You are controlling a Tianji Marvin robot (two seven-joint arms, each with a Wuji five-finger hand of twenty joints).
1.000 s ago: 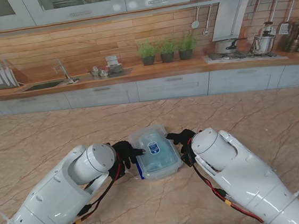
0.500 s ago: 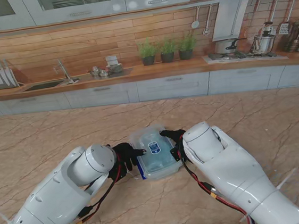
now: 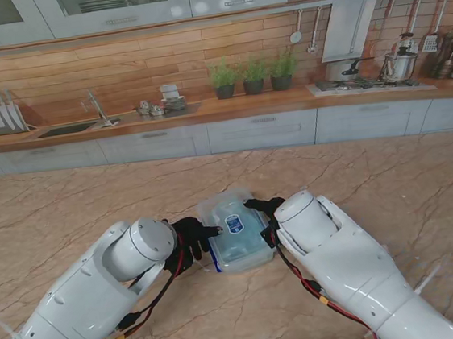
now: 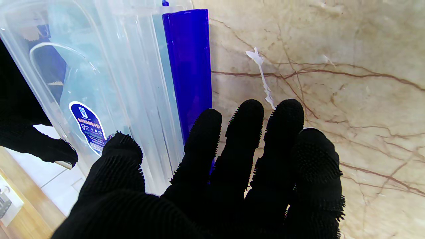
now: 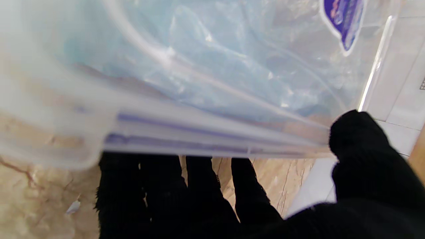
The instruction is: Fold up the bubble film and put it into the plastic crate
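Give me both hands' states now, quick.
Left hand: part shut, fingers beside the plastic crate, thumb on its lid, grip unclear.
Right hand: closing on the plastic crate's edge.

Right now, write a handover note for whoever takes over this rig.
Left hand: at the plastic crate's left side, thumb on its lid, fingers by the blue latch; firm grip unclear.
Right hand: at the crate's right edge, thumb over the rim, fingers under; grasp looks likely.
Bubble film: folded inside, lid on.
Done: fold and placement.
Left: check the latches, release both hands.
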